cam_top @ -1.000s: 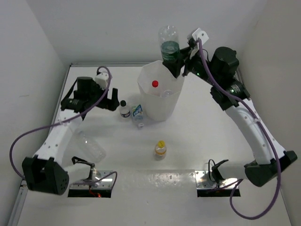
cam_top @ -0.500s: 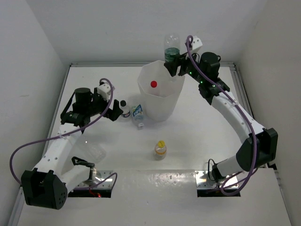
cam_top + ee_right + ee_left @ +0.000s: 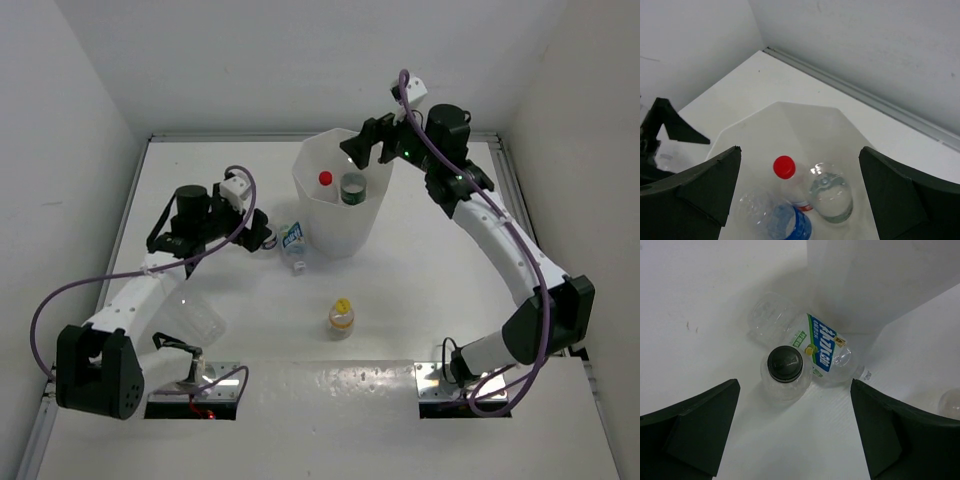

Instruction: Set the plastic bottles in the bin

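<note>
Plastic bottle (image 3: 830, 197) lies inside the bin (image 3: 805, 117), below the right gripper (image 3: 800, 150).

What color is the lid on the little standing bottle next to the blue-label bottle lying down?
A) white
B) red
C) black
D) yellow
C: seen from above in the left wrist view, the upright bottle touching the lying blue-labelled bottle has a black cap.

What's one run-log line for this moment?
right end effector: open above bin | left end effector: open over black-capped bottle | bin: red-capped bottle inside | yellow-capped bottle: outside bin
</note>
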`<state>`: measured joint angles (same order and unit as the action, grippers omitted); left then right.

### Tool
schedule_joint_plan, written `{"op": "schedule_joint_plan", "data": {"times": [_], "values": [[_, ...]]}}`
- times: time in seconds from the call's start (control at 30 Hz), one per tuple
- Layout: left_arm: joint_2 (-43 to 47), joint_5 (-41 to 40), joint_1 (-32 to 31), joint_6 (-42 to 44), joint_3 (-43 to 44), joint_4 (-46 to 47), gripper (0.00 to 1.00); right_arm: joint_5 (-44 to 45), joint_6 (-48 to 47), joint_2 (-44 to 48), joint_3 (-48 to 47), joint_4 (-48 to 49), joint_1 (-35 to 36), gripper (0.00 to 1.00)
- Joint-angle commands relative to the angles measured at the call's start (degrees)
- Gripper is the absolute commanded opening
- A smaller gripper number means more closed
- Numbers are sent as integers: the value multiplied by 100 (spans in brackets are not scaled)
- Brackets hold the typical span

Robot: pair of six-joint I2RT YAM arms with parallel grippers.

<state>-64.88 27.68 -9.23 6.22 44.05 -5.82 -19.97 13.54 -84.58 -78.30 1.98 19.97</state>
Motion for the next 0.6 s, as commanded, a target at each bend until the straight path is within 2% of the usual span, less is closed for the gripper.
{"op": "schedule_joint_plan", "data": {"times": [0.0, 0.1, 0.23, 0.27, 0.33, 0.37, 0.43, 0.47, 0.57], "values": [[-296, -79, -96, -77, -63, 740, 100, -306, -35, 336, -308, -476, -1, 100], [-498, -236, -149, -77, -63, 934, 100, -490, -245, 677, -213, -803, -2, 100], [-754, -175, -149, -77, -2, 1048, 89, -657, -782, 1222, 262, -1243, -2, 100], [-815, -123, -149, -77, -2, 1109, 78, -658, -1061, 1329, 611, -1435, -19, 100], [-815, -70, -149, -130, -2, 1163, 67, -666, -1239, 1645, 929, -1603, -37, 100], [-815, -18, -149, -130, -2, 1163, 55, -684, -1597, 1724, 1027, -1743, -37, 100], [-815, 123, -26, -69, 120, 1005, 44, -762, -1793, 2041, 1421, -1972, -37, 100], [-815, 219, -26, 10, 121, 813, 34, -772, -2055, 2111, 1501, -2173, -37, 100], [-667, 553, 236, 81, 488, 374, 18, -842, -2354, 2585, 1967, -2516, -37, 100]]}}
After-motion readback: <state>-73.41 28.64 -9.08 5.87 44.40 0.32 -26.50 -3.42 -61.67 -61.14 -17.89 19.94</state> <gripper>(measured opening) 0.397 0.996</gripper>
